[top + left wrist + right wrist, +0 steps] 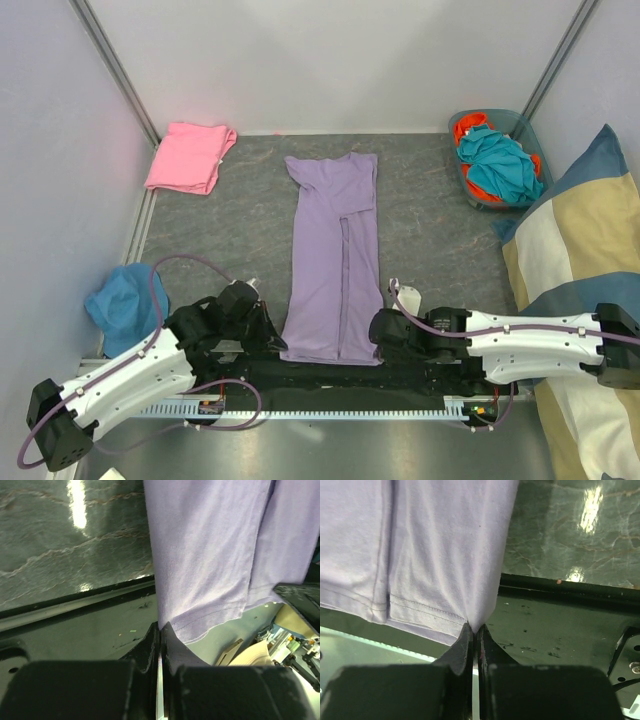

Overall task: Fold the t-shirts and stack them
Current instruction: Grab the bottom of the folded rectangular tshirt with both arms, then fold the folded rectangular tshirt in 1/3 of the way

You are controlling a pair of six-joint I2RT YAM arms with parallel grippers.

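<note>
The lavender t-shirt (335,260) lies lengthwise down the middle of the table, its sides folded in to a narrow strip, hem toward me. My left gripper (278,338) is shut on the hem's left corner; in the left wrist view that gripper (162,626) pinches the lavender cloth (210,555). My right gripper (378,335) is shut on the hem's right corner, and the right wrist view has its tips (474,628) clamped on the lavender cloth (435,545). The pink t-shirt (190,157) lies folded at the far left corner.
A teal bin (520,125) with teal and orange clothes stands at the far right. A blue garment (120,305) lies bunched at the left edge. The striped cushion (580,260) fills the right side. A black rail (340,375) runs along the near edge.
</note>
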